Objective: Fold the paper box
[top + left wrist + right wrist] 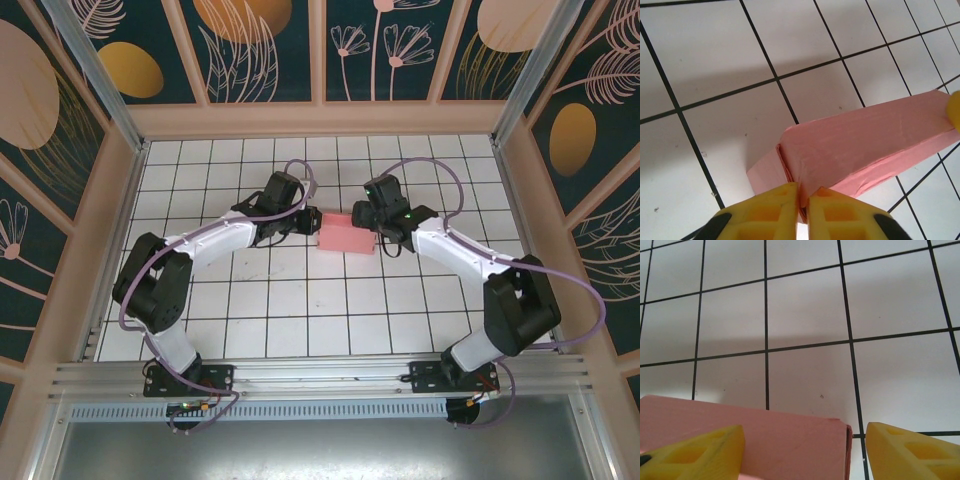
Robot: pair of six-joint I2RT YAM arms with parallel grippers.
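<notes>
- Pink card folded into a shallow rectangular shape, the paper box [348,232] lies near the middle of the white tiled table [280,300].
- At the box's 9 o'clock end, the left gripper [802,200] has its yellow prongs almost together, nipping a folded edge of the card.
- At the 3 o'clock end, the right gripper [805,430] stands wide apart, straddling the box's corner without clamping it.
</notes>
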